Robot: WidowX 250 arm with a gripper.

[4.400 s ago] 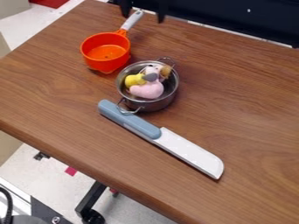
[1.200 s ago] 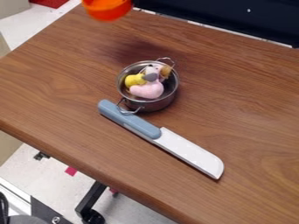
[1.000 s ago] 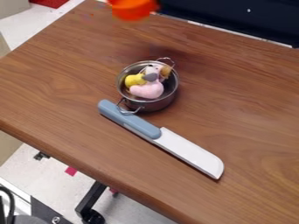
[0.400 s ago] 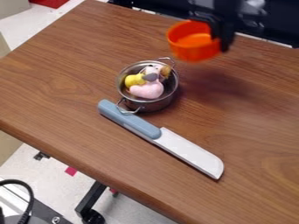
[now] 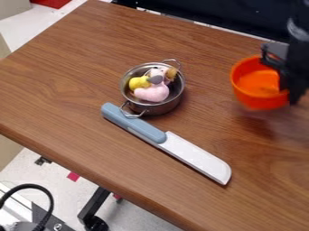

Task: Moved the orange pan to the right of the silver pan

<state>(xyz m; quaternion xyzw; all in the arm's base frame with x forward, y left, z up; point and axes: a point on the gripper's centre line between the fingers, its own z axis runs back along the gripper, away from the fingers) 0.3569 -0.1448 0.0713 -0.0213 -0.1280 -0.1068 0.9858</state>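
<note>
The round orange pan (image 5: pixel 258 100), open side up, hangs to the right of the upright, 2-handled silver pan (image 5: pixel 161 108).

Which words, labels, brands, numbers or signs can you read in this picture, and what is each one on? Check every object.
None can be read.
Orange pan: no readable text.
Silver pan: no readable text.
Toy knife: no readable text on handle or blade.
Table: wood grain, no readable text.
</note>
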